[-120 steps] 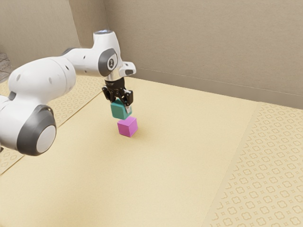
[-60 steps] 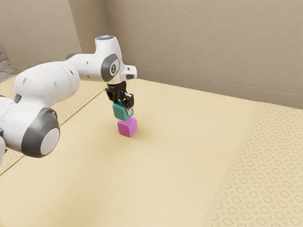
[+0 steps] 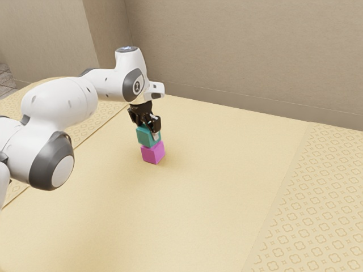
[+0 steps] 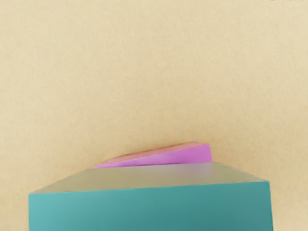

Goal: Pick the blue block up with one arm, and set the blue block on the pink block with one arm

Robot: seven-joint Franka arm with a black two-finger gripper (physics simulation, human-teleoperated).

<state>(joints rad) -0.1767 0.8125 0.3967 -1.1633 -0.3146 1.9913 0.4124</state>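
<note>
The blue block (image 3: 146, 136) is teal-coloured and sits in my gripper (image 3: 148, 131), which is shut on it from two sides. It rests directly on top of the pink block (image 3: 153, 153), which stands on the tan table. In the wrist view the blue block (image 4: 154, 202) lies just under the hand, with a sliver of the pink block (image 4: 168, 156) showing beyond its far edge.
The tan table (image 3: 215, 192) stretches wide toward the exterior view's right, with patterned strips along both sides. A beige wall (image 3: 255, 51) runs behind the table.
My gripper has come down and slightly toward the exterior view's right with the blue block. The gap above the pink block has closed, and the two blocks now touch.
</note>
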